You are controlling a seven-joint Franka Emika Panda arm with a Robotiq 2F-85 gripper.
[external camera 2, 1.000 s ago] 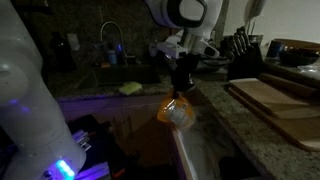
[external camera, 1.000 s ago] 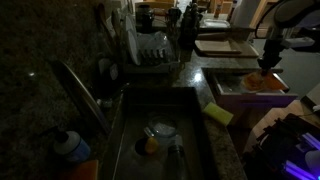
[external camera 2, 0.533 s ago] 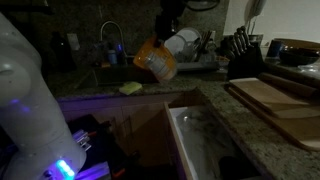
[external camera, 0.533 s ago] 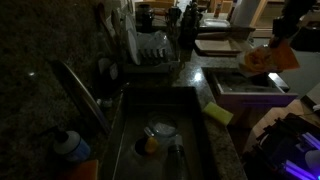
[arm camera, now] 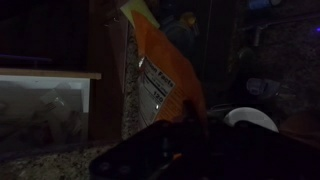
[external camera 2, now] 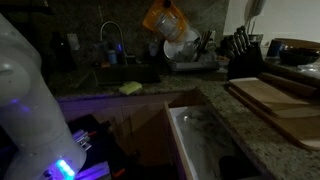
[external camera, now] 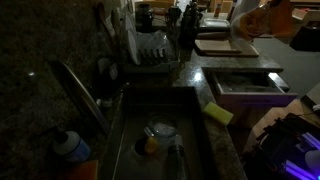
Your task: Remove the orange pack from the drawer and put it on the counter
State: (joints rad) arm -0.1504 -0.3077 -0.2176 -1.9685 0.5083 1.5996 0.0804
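The orange pack [external camera: 262, 19] hangs in the air well above the open drawer [external camera: 245, 86] in both exterior views, near the top edge in the view from the drawer side [external camera 2: 165, 17]. In the wrist view the pack [arm camera: 163, 68] stretches away from my gripper [arm camera: 185, 118], which is shut on its near end. The dark fingers are hard to make out. The drawer's light interior [external camera 2: 203, 142] holds some clear plastic items. The dark speckled counter [external camera 2: 262, 140] runs beside the drawer and behind it [external camera: 228, 68].
A sink [external camera: 160, 125] holds a round dish [external camera: 162, 129]. A yellow sponge [external camera: 218, 112] lies on its rim. A dish rack [external camera: 152, 50], a wooden cutting board [external camera 2: 278, 100] and a knife block [external camera 2: 240, 48] stand on the counter. Blue-lit equipment [external camera 2: 62, 165] is close.
The gripper has lifted the orange pack from just above the drawer up to near the top of both exterior views. The drawer stays open.
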